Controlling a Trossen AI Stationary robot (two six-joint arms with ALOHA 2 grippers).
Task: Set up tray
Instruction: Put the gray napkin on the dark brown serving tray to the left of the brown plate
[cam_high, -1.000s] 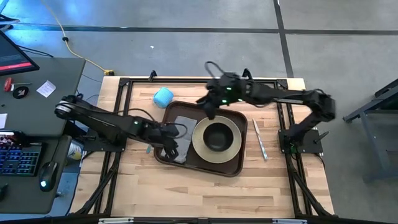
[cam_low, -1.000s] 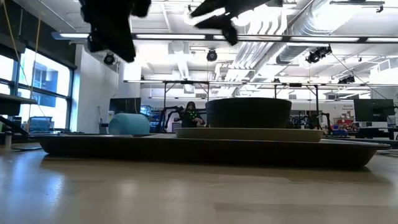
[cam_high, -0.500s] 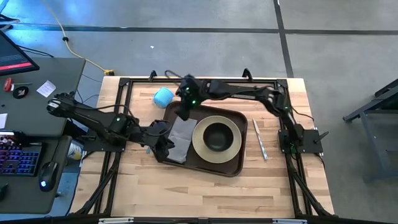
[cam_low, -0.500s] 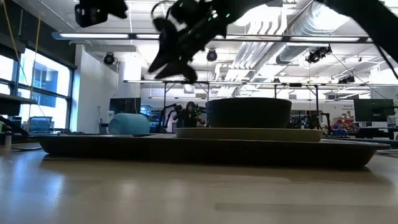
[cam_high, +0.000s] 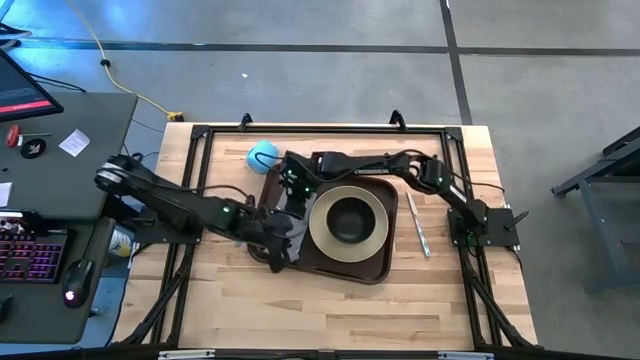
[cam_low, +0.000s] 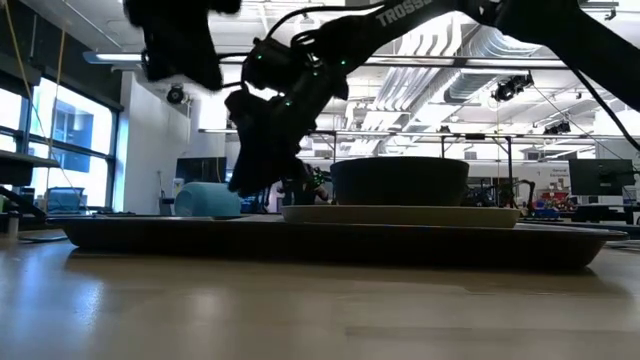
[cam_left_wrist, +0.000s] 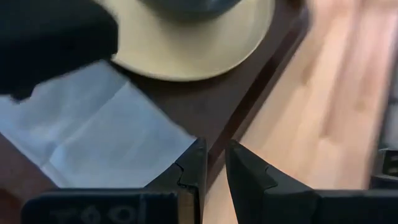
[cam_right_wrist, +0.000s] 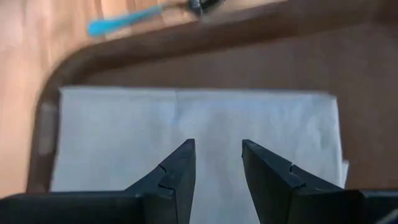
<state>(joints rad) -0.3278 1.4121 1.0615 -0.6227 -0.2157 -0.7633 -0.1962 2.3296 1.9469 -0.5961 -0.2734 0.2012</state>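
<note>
Where the wooden worktop (cam_high: 330, 310) is viewed from above, one tray (cam_high: 372, 268) sits mid-surface, holding one beige plate (cam_high: 322, 228) with one dark bowl (cam_high: 349, 217) and one grey napkin (cam_right_wrist: 124, 143). Right claw (cam_right_wrist: 216, 168), parted and empty, hovers over the napkin. Left claw (cam_left_wrist: 211, 171), narrowly parted and empty, hovers at the tray's near rim. Outside: one blue cup (cam_high: 263, 154), partly hidden; two utensils (cam_high: 417, 224).

Napkin (cam_high: 293, 218) lies in tray (cam_high: 376, 268) left part, plate (cam_high: 347, 222) with bowl (cam_high: 348, 217) right; cup (cam_high: 263, 154) far-left, one utensil (cam_high: 417, 224) right of tray, one left.
</note>
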